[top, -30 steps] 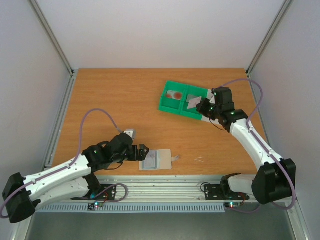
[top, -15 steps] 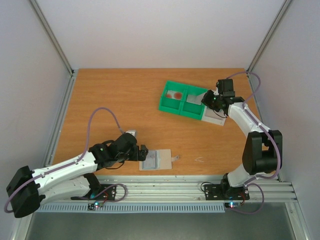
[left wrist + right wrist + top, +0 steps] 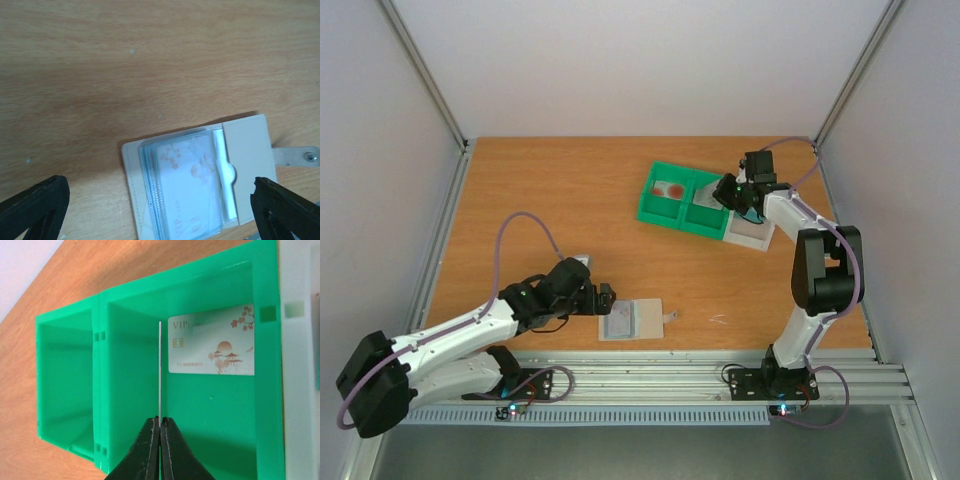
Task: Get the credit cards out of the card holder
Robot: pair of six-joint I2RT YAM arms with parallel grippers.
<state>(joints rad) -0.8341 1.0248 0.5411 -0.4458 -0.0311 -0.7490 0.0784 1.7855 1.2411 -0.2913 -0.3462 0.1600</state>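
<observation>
Wooden bench (image 3: 570,220) inside plain white walls, nothing fancy. Toward the back, just right of centre, sits the green bin (image 3: 682,221) with two compartments. Seen from above, a red-marked card (image 3: 669,189) lies in the left one, and a VIP card (image 3: 212,340) lies flat on the floor of the right one. Right jaws are clenched on another thin card (image 3: 159,370), held edge-up over that same right compartment. A white tray (image 3: 752,232) sits right up against the bin. The card holder (image 3: 632,320) lies open near the front edge with a pale card (image 3: 185,195) tucked inside. Left jaws are spread wide just beside it, gripping nothing.
</observation>
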